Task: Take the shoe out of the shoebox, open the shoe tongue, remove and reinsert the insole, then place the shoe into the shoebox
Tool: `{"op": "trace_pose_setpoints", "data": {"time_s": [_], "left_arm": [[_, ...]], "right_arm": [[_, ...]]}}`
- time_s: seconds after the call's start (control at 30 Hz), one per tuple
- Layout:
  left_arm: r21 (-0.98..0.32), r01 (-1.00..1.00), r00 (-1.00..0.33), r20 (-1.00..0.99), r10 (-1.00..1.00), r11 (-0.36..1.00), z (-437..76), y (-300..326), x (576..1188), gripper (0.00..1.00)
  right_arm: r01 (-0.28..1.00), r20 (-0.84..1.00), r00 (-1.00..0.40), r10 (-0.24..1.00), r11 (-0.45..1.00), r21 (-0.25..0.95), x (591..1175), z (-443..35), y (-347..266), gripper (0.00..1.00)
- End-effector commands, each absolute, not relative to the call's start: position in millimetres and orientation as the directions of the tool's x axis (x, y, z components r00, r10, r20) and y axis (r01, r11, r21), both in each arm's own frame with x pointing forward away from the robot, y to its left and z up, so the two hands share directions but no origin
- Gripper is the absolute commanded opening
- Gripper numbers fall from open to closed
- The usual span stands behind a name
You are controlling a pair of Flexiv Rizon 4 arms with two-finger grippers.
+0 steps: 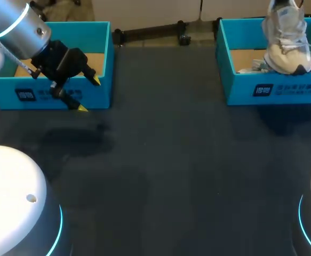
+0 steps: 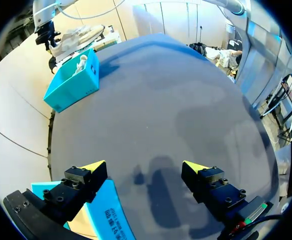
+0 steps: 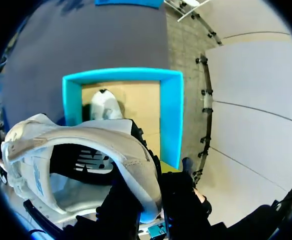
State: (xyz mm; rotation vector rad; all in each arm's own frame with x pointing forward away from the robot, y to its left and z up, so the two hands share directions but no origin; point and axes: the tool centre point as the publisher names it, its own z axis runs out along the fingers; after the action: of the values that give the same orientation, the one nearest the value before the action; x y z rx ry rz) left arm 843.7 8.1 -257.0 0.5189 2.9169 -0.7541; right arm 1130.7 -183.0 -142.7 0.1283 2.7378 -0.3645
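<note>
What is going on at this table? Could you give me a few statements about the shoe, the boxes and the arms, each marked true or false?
1. The left tool is open and holds nothing. True.
2. The white shoe lies on the bare table between the boxes. False: the right tool grips it by its heel wall over the right shoebox.
3. The two blue shoeboxes touch each other. False: the left shoebox stands well apart from the right one, with dark table between them.
4. A second shoe lies inside the right shoebox. True.
</note>
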Motion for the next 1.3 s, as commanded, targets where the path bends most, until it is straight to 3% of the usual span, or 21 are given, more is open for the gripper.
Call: {"op": "trace_pose_setpoints", "data": {"time_s": [0.03,0.37,0.97,1.3], "left_arm": [[-0.453,0.345,-0.939,-0.166,0.303,0.822,-257,9,842,1.0],[-0.453,0.345,-0.939,-0.166,0.303,0.822,-257,9,842,1.0],[-0.453,0.345,-0.939,-0.166,0.303,0.822,-257,9,842,1.0],[-0.453,0.345,-0.939,-0.166,0.303,0.822,-257,9,842,1.0]], "right_arm": [[0.145,-0.355,-0.933,0.054,0.961,-0.237,1152,-146,-201,0.0],[0.192,-0.36,-0.928,0.095,0.951,-0.242,1175,-156,-242,0.0],[0.203,-0.368,-0.924,0.106,0.95,-0.237,1176,-156,-243,0.0],[0.184,-0.376,-0.924,0.075,0.947,-0.264,1201,-164,-293,0.0]]}}
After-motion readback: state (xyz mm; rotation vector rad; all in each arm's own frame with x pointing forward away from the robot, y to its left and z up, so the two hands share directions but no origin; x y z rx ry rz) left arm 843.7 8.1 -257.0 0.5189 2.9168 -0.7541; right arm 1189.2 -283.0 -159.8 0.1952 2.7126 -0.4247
